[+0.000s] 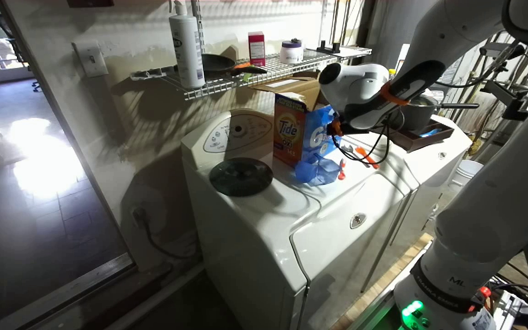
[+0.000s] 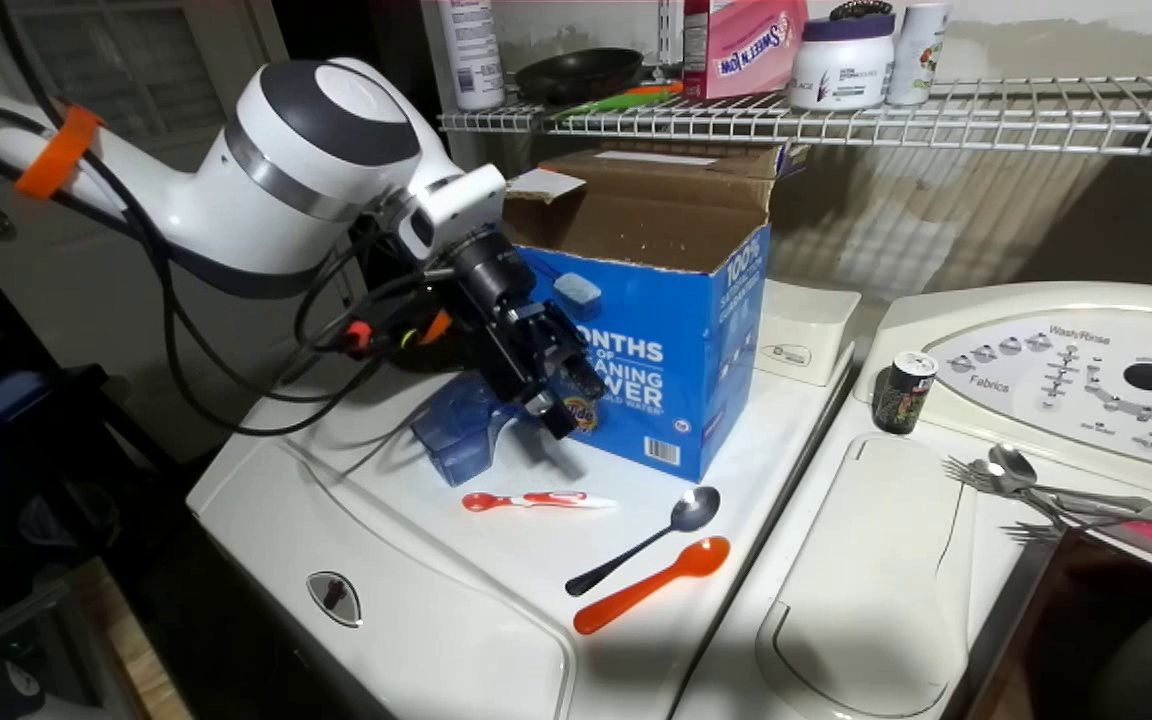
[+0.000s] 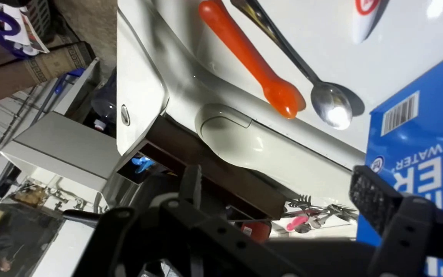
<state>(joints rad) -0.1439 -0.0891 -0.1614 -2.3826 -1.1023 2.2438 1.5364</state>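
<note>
On the white surface [image 2: 526,545], beside the wide-open, empty hand [image 3: 277,186], stands the Tide box [image 2: 671,305], its cardboard probably light and easily dented, best pinched at the open top rim

A: The Tide box [image 2: 661,315]?
B: Cardboard, 1 side orange, 1 blue; upright, top open, on the white appliance [image 2: 526,550].
A: The translucent blue plastic piece [image 2: 461,432]?
B: On the same surface, just beside the box's blue side; contact indistinct.
</note>
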